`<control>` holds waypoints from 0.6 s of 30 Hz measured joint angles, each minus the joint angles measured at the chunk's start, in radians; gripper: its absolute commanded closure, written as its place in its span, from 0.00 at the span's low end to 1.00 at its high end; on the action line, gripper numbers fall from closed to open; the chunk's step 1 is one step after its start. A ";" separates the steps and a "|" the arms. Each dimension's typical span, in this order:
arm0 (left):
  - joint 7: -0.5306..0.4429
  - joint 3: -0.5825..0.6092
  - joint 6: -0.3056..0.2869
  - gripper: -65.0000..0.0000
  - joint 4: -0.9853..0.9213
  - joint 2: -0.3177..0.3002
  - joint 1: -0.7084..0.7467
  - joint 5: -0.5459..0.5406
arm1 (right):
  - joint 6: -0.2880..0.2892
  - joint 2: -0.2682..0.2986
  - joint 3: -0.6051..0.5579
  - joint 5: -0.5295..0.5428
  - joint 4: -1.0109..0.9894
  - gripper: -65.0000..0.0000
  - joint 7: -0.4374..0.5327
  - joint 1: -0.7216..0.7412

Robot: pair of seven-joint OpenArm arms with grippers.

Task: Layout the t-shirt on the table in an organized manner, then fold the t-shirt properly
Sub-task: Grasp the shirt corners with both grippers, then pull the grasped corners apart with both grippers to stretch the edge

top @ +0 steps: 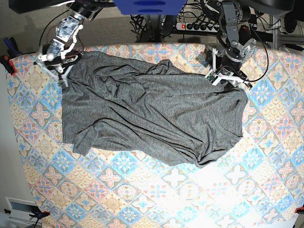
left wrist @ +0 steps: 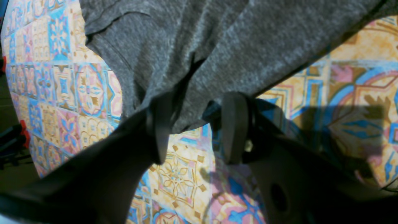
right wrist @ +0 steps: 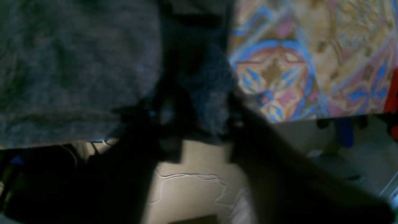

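Observation:
The dark-grey t-shirt lies spread but rumpled across the patterned table, with creases running through its middle. My left gripper is at the shirt's far right edge. In the left wrist view its fingers stand apart, with the t-shirt's edge draped between them over the table. My right gripper is at the shirt's far left corner. The right wrist view is blurred, and there the right gripper is closing on a wad of the t-shirt at the table's edge.
Red clamps hold the table cover at its left edge, one also showing in the left wrist view. A power strip with cables lies behind the table. Pale floor shows below the table edge.

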 measured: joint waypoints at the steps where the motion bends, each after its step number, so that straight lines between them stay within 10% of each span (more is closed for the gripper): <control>1: -0.001 -0.002 -0.002 0.60 0.000 0.000 -0.006 -0.001 | -0.001 -0.002 -0.005 0.000 0.000 0.95 -0.001 -0.001; 18: -0.004 -0.006 -0.001 0.60 0.042 0.006 -0.046 -0.015 | 0.019 -0.003 0.169 0.016 0.042 1.00 0.061 0.002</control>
